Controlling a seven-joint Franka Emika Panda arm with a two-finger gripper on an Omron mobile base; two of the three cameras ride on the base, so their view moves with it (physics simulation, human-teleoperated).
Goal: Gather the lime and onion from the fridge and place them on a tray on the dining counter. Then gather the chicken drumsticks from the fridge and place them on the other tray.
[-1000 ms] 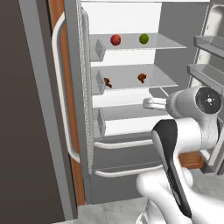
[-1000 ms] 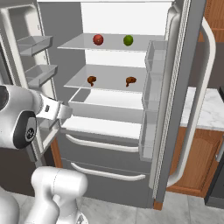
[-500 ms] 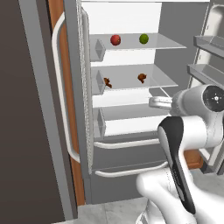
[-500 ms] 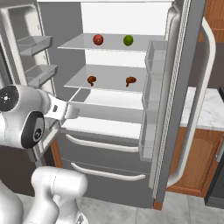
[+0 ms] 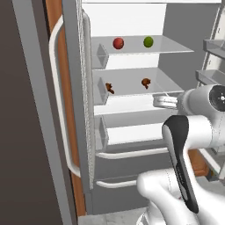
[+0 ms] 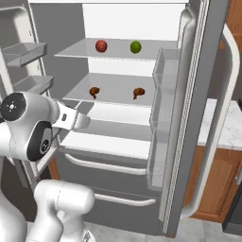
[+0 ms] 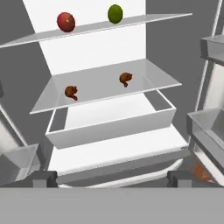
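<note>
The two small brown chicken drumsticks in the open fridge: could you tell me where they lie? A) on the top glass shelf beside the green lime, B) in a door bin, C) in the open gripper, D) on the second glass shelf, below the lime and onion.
D: the two small brown chicken drumsticks lie on the second glass shelf, under the round green lime and dark-red onion.

Elbow bent high, forearm level, reaching forward toward twelve o'clock. Gripper (image 7: 112,177) level, jaws spread wide, nothing between them, one dark fingertip (image 7: 44,178) at nine, the other at three. Wrist straight, hand level.
</note>
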